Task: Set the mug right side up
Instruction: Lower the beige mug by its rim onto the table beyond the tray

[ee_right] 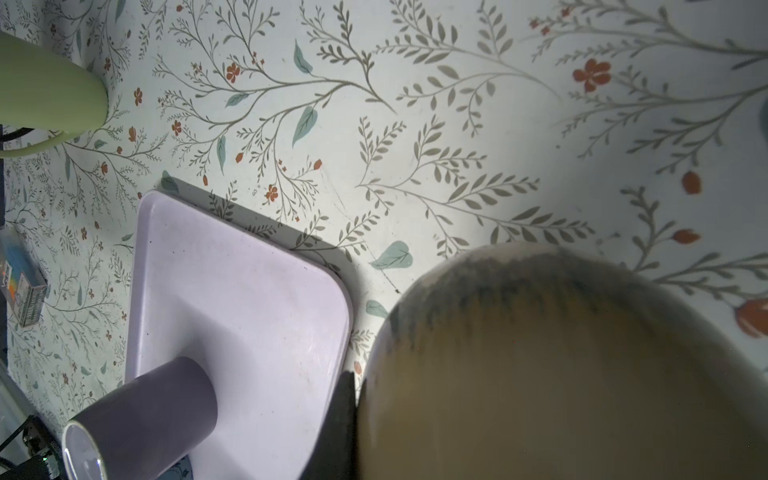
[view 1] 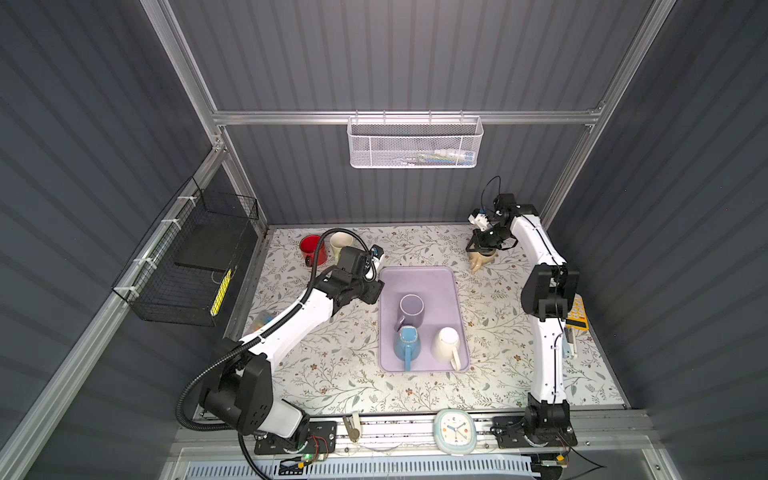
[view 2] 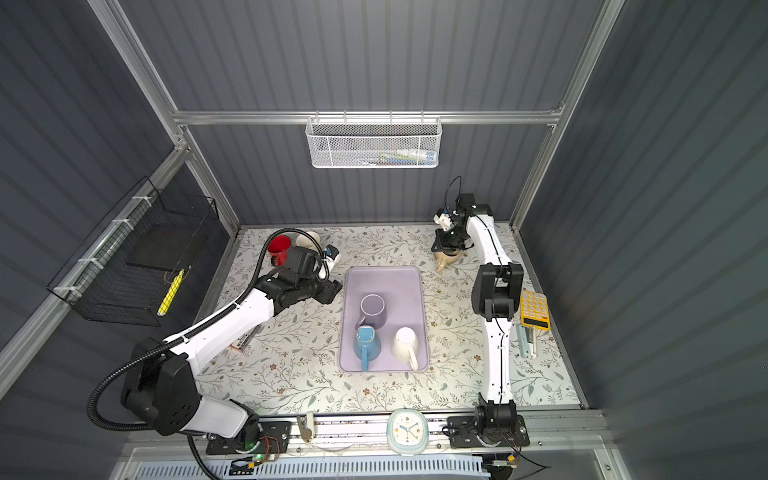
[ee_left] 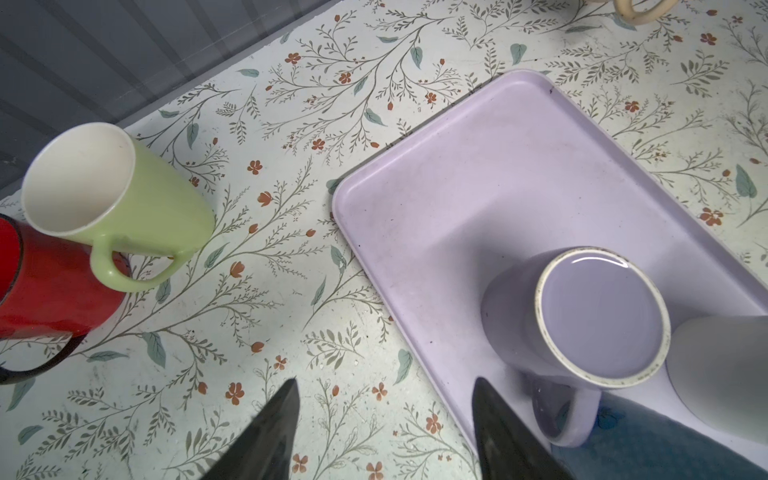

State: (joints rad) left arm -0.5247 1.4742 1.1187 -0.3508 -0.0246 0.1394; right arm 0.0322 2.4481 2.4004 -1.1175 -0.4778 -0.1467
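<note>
In both top views the tan mug (view 1: 483,259) (view 2: 447,259) sits on the floral surface (view 1: 332,365) just off the tray's far right corner. It is rounded, with a looped handle. The right hand (view 1: 482,246) is directly over it, and whether the mug stands or is tipped I cannot tell. There are six mugs in all. Three stand base-up on the smooth lilac tray: a purple mug (view 1: 411,309), a blue mug (view 1: 406,343) and a white mug (view 1: 446,343). A red mug (view 1: 309,245) and a green mug (view 1: 340,243) are at the far left.

In the left wrist view the left hand (ee_left: 386,380) is released and holds nothing. One of its dark fingers is over the surface and the other over the tray's rim. The purple mug's unglazed base ring faces up.

In the right wrist view the tan mug (ee_right: 561,365) is glossy, with dark glaze streaks along one end. The right hand is clenched on it, one finger (ee_right: 343,415) against its wall.
</note>
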